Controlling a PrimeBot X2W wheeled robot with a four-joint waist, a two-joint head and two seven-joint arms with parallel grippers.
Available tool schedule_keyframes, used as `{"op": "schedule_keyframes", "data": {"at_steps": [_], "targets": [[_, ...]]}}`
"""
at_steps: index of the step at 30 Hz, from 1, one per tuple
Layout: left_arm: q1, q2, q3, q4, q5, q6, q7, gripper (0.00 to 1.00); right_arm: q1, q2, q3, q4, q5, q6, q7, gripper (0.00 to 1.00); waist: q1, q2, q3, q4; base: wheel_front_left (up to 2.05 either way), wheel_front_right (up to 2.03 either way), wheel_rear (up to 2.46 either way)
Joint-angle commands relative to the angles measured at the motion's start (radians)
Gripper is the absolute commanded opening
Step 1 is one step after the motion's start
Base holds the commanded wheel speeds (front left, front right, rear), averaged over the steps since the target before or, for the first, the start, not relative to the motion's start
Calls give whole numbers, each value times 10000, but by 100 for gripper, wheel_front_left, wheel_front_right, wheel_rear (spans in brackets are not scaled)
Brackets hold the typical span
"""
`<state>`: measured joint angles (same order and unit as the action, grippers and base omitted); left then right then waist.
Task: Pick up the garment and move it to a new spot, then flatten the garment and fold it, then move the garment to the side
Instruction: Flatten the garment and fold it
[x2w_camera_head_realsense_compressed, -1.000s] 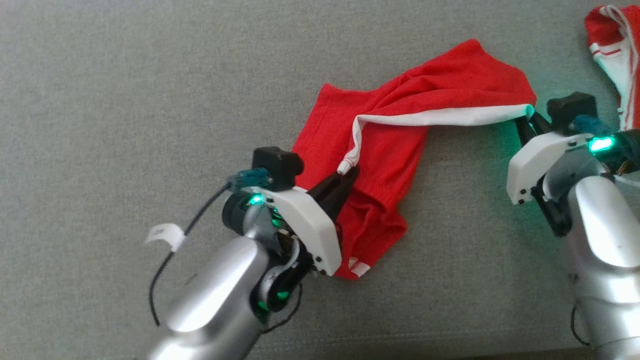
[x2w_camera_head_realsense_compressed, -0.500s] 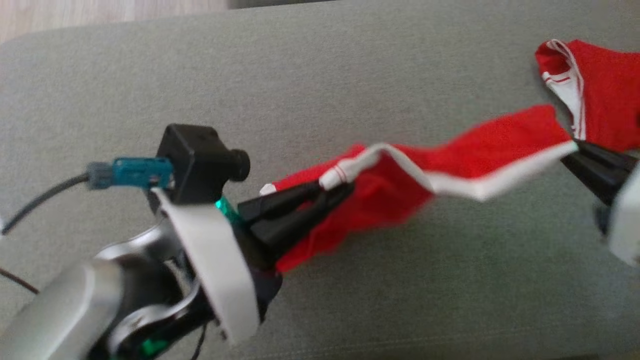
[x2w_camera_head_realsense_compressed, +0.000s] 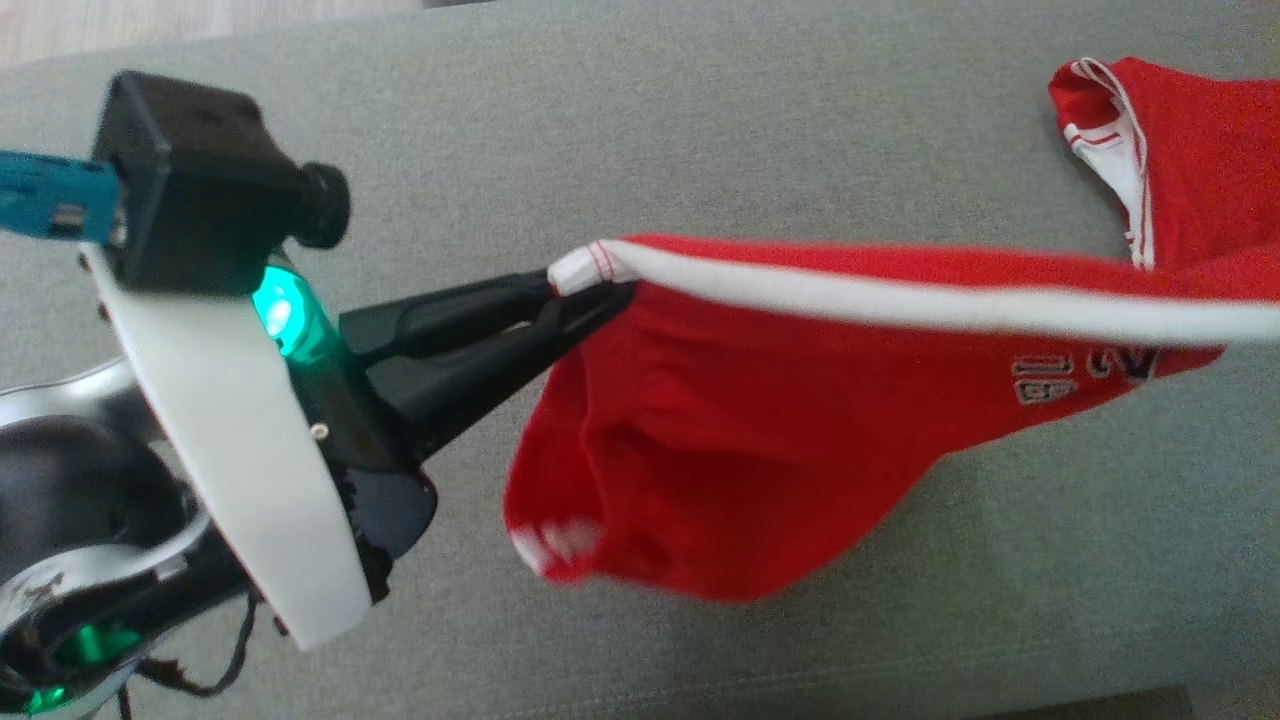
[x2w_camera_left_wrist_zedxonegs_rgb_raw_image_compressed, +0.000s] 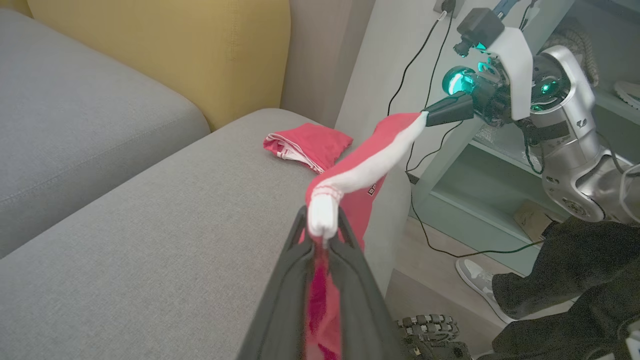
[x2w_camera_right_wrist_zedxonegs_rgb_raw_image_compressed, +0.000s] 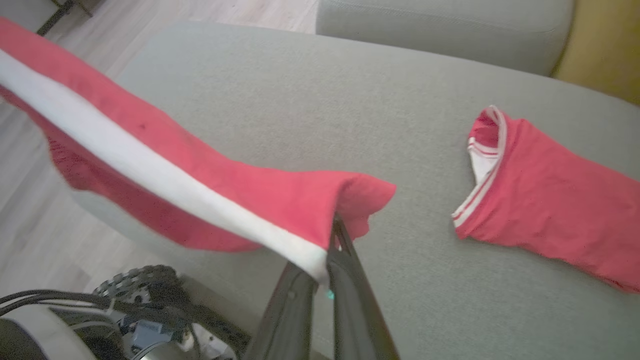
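**Garment slung between two grippers above the sofa: where the hold may fail**

Nearest us, the left gripper (x2w_camera_head_realsense_compressed: 588, 292) has its jaws pressed together on one end of the red knitted garment with a white band along its edge (x2w_camera_head_realsense_compressed: 760, 440). The left wrist view shows that only the rolled white corner sits between the tips. We judge this the weakest point, since so narrow a bite could slide off the band if the arms draw further apart.

The band runs almost straight from that corner to the right gripper (x2w_camera_right_wrist_zedxonegs_rgb_raw_image_compressed: 327, 260). Its jaws are likewise closed on the far end of the band, pinching a thin edge of cloth. The body of the garment hangs below the band in a doubled, bunched pouch, clear of the grey fabric sofa seat (x2w_camera_head_realsense_compressed: 700, 120). If it is lowered as it hangs, we expect the folds to be trapped underneath and flattening made harder.

In the right wrist view, part of the hanging cloth lies out beyond the front edge of the seat, above the pale wooden floor (x2w_camera_right_wrist_zedxonegs_rgb_raw_image_compressed: 30, 240). A slip there would probably drop the garment off the sofa.

Farther back, a second red garment with white trim (x2w_camera_head_realsense_compressed: 1200, 170) lies on the seat close to the right end of the stretched band. Setting down there risks overlapping the two pieces.

Beyond the sofa end, a person's pale shoe (x2w_camera_left_wrist_zedxonegs_rgb_raw_image_compressed: 472, 272) rests on the floor.
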<state>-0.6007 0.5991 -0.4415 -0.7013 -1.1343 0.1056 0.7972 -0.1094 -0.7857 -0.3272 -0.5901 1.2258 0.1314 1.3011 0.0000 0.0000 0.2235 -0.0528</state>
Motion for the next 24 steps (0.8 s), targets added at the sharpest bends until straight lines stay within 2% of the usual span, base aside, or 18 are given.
{"op": "schedule_keyframes", "data": {"at_steps": [1,4,7,9,12,14,18,21,23,24], "targets": [[-461,351,528,-192,37,-35,39,0,75,-336,-208,-351,211,-7,209,0,0,0,73,54,0,0,0],[-571,456,464,-109,178,-71,148,0,60,-126,-625,-565,789,-7,786,0,0,0,322,150,0,0,0],[-916,479,503,343,330,-153,175,0,-478,-70,-888,-435,882,-7,1102,0,0,0,751,272,0,0,0],[-1349,379,460,894,483,-238,184,0,-1159,-73,-704,-169,733,-7,1251,0,0,0,1135,402,0,0,0],[-2442,151,454,2157,954,-489,43,0,-2981,-8,152,394,113,-7,1278,0,0,0,1787,575,0,0,0],[-3461,-184,503,3183,1353,-626,-241,0,-4702,206,911,947,-748,-7,1126,0,0,0,2355,730,0,0,0],[-5702,-1029,412,5547,2316,-1270,-1259,0,-8505,1061,2937,2459,-3389,-7,217,0,0,0,3492,948,0,0,0],[-7116,-1750,327,7521,3279,-1600,-2683,0,-10707,2202,4064,4107,-5377,-7,-1435,0,0,0,3943,1050,0,0,0],[-7949,-2268,437,8830,3777,-1653,-3883,0,-11816,2584,4832,5125,-6567,-7,-2843,0,0,0,4164,1013,0,0,0],[-7949,-2268,437,8830,3777,-1653,-3883,0,-11816,2584,4832,5125,-6567,-7,-2843,0,0,0,4164,1013,0,0,0]]}}
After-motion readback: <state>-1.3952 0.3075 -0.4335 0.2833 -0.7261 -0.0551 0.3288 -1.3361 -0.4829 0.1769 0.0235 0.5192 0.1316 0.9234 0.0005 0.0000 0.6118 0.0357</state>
